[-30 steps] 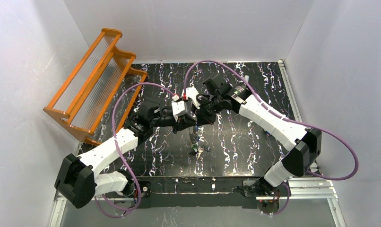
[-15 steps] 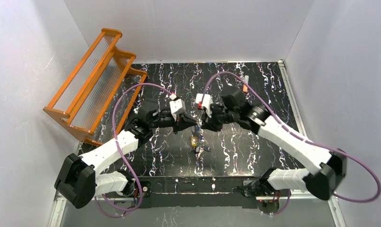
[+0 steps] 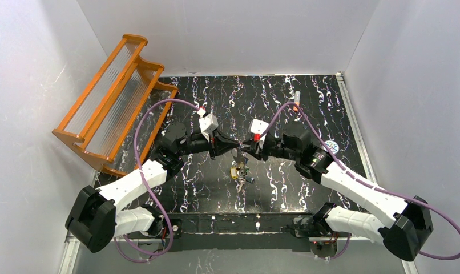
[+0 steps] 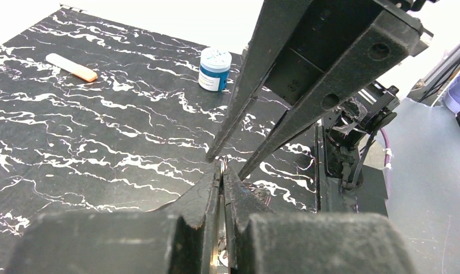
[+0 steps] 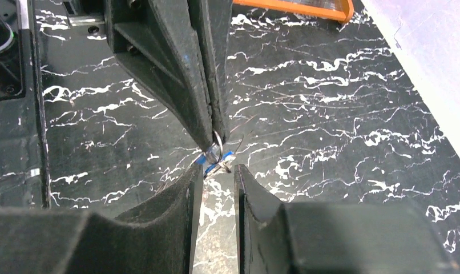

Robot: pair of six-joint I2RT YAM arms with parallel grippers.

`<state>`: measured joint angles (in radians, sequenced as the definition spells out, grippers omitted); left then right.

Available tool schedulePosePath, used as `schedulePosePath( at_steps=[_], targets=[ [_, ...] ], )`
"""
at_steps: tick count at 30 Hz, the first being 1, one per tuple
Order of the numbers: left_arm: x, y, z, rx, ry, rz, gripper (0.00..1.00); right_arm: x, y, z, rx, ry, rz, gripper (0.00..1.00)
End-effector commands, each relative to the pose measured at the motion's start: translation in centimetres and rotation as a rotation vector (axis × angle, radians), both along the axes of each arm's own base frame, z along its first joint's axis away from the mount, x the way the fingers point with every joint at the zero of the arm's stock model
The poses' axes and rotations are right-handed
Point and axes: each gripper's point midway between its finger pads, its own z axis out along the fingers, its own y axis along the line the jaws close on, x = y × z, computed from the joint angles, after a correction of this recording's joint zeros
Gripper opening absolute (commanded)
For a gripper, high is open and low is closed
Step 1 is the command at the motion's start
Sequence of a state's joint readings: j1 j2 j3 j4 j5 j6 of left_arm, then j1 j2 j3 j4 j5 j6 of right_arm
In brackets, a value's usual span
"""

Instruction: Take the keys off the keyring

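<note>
My left gripper [image 3: 232, 147] is shut on the keyring [image 4: 222, 166], a thin grey wire loop pinched edge-on between its fingertips above the table. The keys [image 3: 238, 170] hang below it in a bunch, with a blue-headed one [image 5: 225, 156] showing in the right wrist view. My right gripper [image 3: 246, 151] faces the left one tip to tip. Its fingers [image 5: 217, 169] stand open just short of the ring, with nothing between them. Most of the loop is hidden by the left fingers.
An orange tiered rack [image 3: 116, 94] stands at the back left. A small orange-and-white tube [image 3: 297, 98] lies at the back right. A round blue-and-white tub [image 3: 331, 146] sits near the right edge. The table top [image 3: 285, 177] is black marble.
The right gripper has opened but its fingers are still close to the ring. The left gripper has shut and shifted slightly left. The key bunch now hangs from the left gripper alone.
</note>
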<state>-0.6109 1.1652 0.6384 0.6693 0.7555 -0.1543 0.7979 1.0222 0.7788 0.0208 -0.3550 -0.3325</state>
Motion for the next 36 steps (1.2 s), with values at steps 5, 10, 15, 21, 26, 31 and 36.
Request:
schedulePosePath(
  at_steps=[5, 10, 15, 21, 26, 31, 36],
  targets=[
    [-1.5, 0.0, 2.5, -0.059, -0.083, -0.072, 0.00, 0.5, 1.0, 2.6, 0.089, -0.079, 0.048, 0.25],
    [-1.3, 0.2, 2.9, -0.065, -0.089, -0.061, 0.00, 0.0, 1.0, 2.2, 0.077, -0.062, 0.075, 0.15],
    [-1.0, 0.3, 3.3, -0.072, -0.086, -0.040, 0.00, -0.7, 0.8, 1.6, 0.069, -0.040, 0.091, 0.13],
    [-1.2, 0.2, 3.4, -0.074, -0.081, -0.061, 0.00, -0.9, 0.6, 1.5, 0.074, -0.032, 0.089, 0.18],
    [-1.6, 0.2, 3.6, -0.075, -0.090, -0.079, 0.00, -1.0, 0.5, 1.5, 0.070, -0.035, 0.095, 0.19],
    [-1.4, 0.5, 3.7, -0.075, -0.094, -0.075, 0.00, -1.3, 0.6, 1.2, 0.053, -0.020, 0.115, 0.22],
    [-1.3, 0.6, 3.9, -0.073, -0.095, -0.079, 0.00, -1.4, 0.6, 1.0, 0.049, -0.015, 0.121, 0.23]
  ],
)
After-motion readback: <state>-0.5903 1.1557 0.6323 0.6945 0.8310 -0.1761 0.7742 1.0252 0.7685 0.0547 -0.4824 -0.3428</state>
